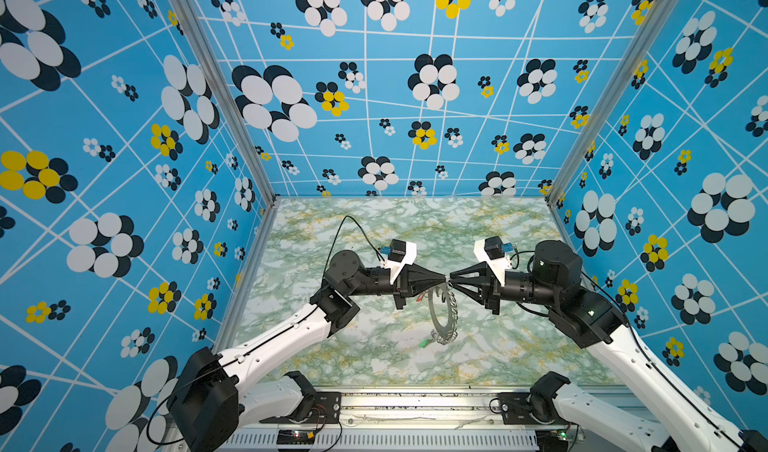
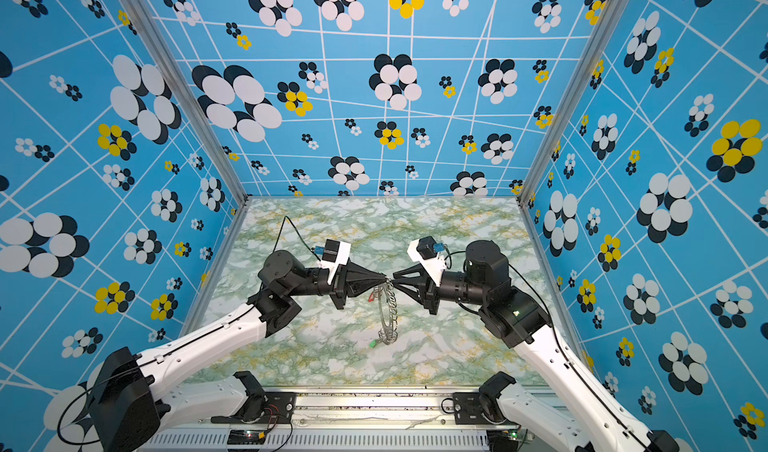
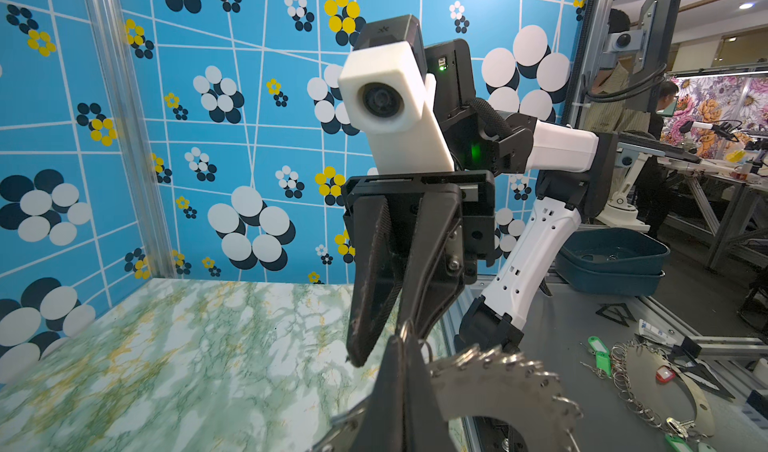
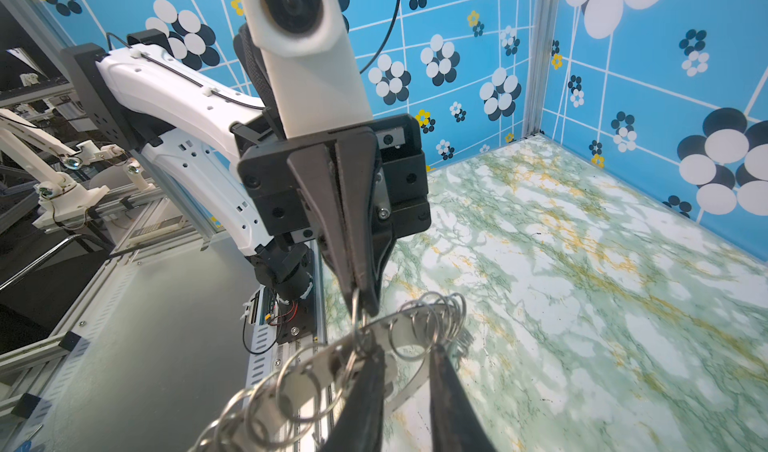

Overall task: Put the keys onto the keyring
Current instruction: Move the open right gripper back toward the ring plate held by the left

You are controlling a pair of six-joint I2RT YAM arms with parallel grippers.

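The keyring (image 1: 433, 315) is a flat grey disc edged with wire loops. It hangs upright over the middle of the marble table, in both top views. Its lower loops hold a green-tagged key (image 1: 424, 343) above the table. My left gripper (image 1: 444, 280) is shut on one wire loop at the top of the keyring (image 3: 498, 387). The right gripper (image 4: 405, 348) faces it tip to tip. Its jaws stand apart, with the disc's rim (image 4: 324, 362) and a loop between them. A red tag (image 2: 371, 297) shows just under the left fingers.
The marble table (image 1: 519, 263) is walled in blue patterned panels on three sides, with a metal rail (image 1: 415, 400) along the front. Beyond the front edge, another ring disc (image 3: 660, 383) with green and red tags lies on a grey bench.
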